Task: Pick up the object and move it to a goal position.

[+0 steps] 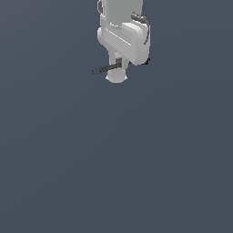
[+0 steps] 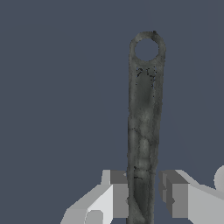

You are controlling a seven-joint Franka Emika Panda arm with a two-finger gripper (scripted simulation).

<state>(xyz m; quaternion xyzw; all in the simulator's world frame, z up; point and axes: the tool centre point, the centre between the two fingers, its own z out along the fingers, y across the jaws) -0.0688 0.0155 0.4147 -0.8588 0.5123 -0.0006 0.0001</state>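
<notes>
White Panda arm (image 1: 124, 38) at upper centre of exterior view. Thin dark wrench (image 1: 107, 68) projects horizontally toward the exterior view's left from the gripper (image 1: 119, 63).

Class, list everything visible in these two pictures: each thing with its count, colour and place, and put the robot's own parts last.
wrench-like tool: one, dark grey-black, between the gripper's fingers; its handle ends in a ring with a hole and sticks out toward the exterior view's left.
surface: one, plain slate grey, filling the background of both views.
arm: one, white with dark cabling, at the top of the exterior view.
gripper: one, grey-white fingers either side of the tool; a narrow gap shows on one side.
</notes>
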